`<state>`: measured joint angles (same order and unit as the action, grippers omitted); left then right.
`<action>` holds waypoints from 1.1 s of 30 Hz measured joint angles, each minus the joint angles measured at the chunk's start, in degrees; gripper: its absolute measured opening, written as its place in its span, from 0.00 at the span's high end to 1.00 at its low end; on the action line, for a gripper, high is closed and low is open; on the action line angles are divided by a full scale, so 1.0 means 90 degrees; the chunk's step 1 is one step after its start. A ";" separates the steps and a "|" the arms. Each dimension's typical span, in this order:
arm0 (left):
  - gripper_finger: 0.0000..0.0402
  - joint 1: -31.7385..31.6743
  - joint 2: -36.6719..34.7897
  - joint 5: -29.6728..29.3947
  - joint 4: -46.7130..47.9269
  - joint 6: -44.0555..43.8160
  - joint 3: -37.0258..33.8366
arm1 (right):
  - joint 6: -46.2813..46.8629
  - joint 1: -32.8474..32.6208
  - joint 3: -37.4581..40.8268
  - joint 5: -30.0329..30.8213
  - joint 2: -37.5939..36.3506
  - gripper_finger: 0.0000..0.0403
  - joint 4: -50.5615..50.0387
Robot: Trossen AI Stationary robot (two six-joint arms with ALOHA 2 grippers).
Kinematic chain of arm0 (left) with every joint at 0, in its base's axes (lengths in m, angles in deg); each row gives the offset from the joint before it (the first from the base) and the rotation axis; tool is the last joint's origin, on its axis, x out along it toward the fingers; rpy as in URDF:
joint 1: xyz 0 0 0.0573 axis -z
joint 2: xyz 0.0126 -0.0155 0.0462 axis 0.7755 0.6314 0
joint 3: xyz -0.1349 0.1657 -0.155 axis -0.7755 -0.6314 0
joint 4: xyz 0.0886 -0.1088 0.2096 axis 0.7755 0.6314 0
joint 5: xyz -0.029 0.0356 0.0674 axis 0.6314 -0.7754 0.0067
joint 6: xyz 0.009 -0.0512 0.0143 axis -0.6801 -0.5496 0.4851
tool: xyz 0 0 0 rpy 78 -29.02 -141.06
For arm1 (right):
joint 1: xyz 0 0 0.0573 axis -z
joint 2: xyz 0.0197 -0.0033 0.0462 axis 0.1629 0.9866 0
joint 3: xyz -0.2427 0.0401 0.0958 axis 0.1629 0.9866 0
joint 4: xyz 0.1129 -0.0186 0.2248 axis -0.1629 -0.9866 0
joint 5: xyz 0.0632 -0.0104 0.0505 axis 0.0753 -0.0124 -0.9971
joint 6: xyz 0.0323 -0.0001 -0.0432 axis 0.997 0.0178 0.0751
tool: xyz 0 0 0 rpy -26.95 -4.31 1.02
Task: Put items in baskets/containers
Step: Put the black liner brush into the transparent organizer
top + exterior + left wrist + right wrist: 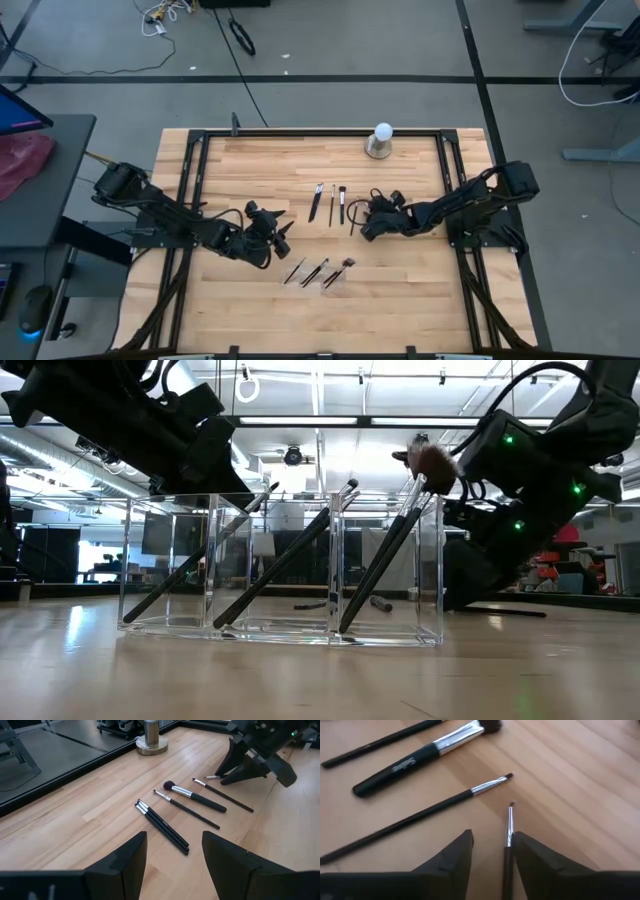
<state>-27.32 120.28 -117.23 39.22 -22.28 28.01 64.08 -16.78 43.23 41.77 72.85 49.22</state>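
The right end effector (492, 852) sits low on the worktop (420, 290), fingers apart, with a thin brush (509, 827) lying between them, not clamped as far as the right wrist view shows. That brush is the nearest of the loose brushes (331, 203) lying in a row near the worktop's middle. The clear tray (280, 565) stands nearer the front edge, with 5 brushes already leaning in its compartments.

The step in hand looks like the pick. To do it well, I'd say the fingers should close square across the handle, behind the silver ferrule, and low enough that the slim stick doesn't roll or flick away. The next brush over lies just beside it, so the closing fingers need to stay clear of it.

The left end effector (172, 852) hovers over the worktop with fingers apart, holding nothing, facing the loose brushes.
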 joint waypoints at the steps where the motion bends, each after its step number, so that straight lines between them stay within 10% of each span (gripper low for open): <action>1: 0.51 0.0000 -0.0002 0.0000 0.0000 0.0000 0.0000 | -0.0107 -0.0006 0.0034 -0.0010 -0.0002 0.64 0.0063; 33: 0.51 0.0000 -0.0005 -0.0002 0.0005 -0.0013 0.0000 | -0.0918 -0.0566 0.2124 0.0323 -0.0287 0.82 0.3270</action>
<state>-27.32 120.24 -117.25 39.26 -22.39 28.01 55.82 -21.87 62.35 44.67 70.27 78.65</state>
